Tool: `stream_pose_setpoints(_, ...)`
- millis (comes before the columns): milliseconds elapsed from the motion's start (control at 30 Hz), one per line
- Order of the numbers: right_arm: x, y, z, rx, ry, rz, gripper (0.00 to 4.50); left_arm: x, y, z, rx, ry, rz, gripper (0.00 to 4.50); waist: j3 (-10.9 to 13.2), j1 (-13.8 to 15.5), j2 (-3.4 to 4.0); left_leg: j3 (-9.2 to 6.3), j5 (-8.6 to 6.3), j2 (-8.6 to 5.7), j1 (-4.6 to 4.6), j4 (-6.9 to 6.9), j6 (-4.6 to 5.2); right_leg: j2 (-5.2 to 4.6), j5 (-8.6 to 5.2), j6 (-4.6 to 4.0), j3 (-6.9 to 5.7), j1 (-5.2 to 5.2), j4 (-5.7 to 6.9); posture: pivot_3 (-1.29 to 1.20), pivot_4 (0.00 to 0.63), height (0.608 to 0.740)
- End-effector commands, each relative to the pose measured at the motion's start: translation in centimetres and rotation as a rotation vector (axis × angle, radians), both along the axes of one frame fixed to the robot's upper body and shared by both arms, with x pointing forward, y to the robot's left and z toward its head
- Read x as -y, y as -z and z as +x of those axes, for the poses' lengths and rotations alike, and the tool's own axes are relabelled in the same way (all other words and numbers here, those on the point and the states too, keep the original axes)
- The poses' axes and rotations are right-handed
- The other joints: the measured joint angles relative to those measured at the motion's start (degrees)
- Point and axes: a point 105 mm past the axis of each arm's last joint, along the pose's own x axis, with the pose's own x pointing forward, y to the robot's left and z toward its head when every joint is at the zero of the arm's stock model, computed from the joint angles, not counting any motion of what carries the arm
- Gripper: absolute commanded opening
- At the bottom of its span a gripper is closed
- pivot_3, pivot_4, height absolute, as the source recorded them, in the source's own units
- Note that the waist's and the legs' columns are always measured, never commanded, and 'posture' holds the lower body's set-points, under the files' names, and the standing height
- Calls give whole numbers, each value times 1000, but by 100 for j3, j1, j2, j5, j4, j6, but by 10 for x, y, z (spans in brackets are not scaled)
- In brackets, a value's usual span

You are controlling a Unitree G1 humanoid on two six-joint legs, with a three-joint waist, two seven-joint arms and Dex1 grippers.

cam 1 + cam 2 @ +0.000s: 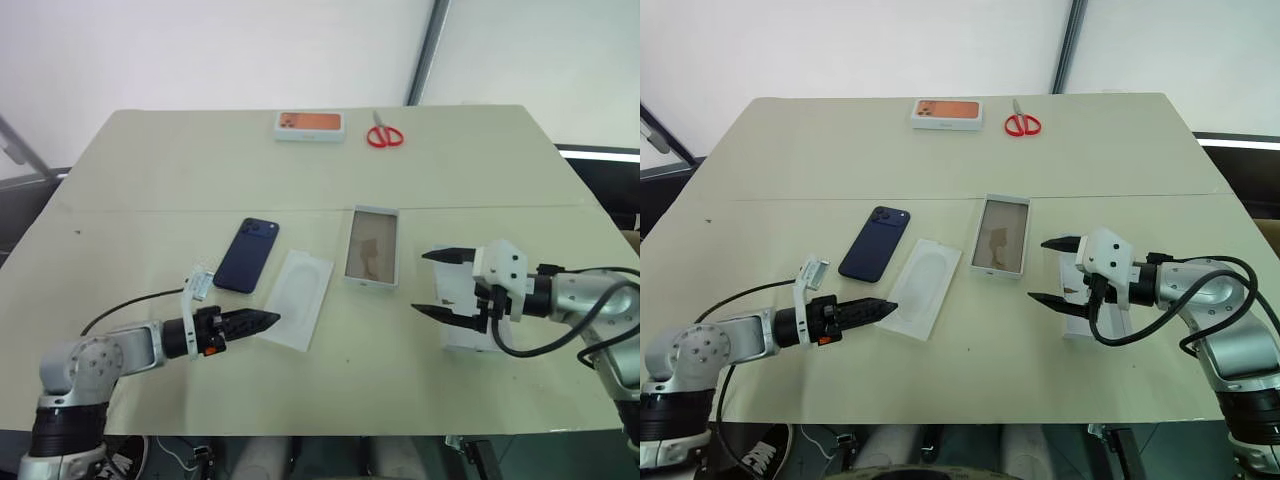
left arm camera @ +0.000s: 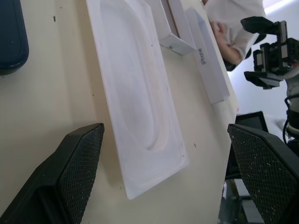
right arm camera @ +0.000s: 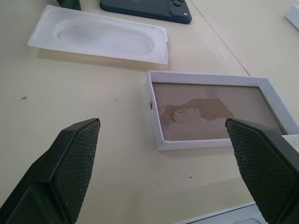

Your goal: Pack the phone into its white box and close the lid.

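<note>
Scissors and an orange-topped box lie at twelve o'clock on the table. Nearer centre, the phone, insert card and empty tray lie apart in a row. The lid lies at four o'clock under the wide-open right gripper. The left gripper, also wide, just reaches the card's edge at eight o'clock.

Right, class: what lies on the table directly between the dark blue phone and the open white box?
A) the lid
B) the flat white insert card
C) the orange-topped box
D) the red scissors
B: the flat white insert card lies between the phone and the white box.
</note>
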Motion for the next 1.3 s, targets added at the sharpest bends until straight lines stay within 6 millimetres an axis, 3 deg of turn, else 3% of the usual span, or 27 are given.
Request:
stream_pose_setpoints(33, -5, -7, -2, 45, -18, 4, 4498, 2, 7, -2, -51, -13, -48, 4241, -1, 2, 1, 0, 0, 0, 0, 0, 0, 0, 0, 0, 0, 1, 0, 0, 150, 740)
stream_pose_setpoints(100, -5, -6, -1, 46, -18, 3, 4500, 5, 8, -2, -63, -8, -65, 3600, 0, 12, 0, 0, 0, -1, 0, 2, 0, 0, 0, 0, 0, 2, 0, 0, 150, 740)
stream_pose_setpoints(333, -5, -6, -1, 51, -14, 0, 4500, 6, 18, -8, -111, -5, -50, 50, -11, 13, 18, 0, 0, -1, 1, 1, 0, -1, 0, 0, 0, 3, 0, 0, 150, 740)
stream_pose_setpoints(533, -5, -5, 0, 53, -9, -1, 4500, 1, 16, -6, -107, -39, -78, 50, -14, 6, 23, 0, 0, -1, 11, 0, 0, -2, -3, -6, 0, 11, -1, 0, 150, 740)
stream_pose_setpoints(800, -28, 1, 8, -15, -8, 74, 4500, -11, -21, 25, -8, -187, -255, 50, -9, 3, 15, -3, 0, 0, 9, 1, 0, 0, 0, -1, -1, 7, 0, 0, 150, 740)
stream_pose_setpoints(1167, -62, 43, 48, -145, 65, 22, 4500, -7, -29, 31, -13, -216, -272, 50, -8, -22, 13, -2, 4, -5, 1, -1, -5, 6, 1, 2, 0, -5, 3, 0, 150, 740)
stream_pose_setpoints(1267, -63, 50, 49, -174, 66, 24, 3676, -6, -32, 30, 1, -216, -262, 0, -8, -15, 13, -3, 4, -6, -1, 0, -6, 5, 2, 2, 0, -8, 4, 0, 150, 740)
stream_pose_setpoints(1300, -62, 51, 50, -175, 75, 25, 3137, -6, -32, 30, 1, -214, -259, 0, -8, -12, 13, -3, 4, -7, -2, 0, -6, 5, 2, 2, 0, -8, 4, 0, 150, 740)
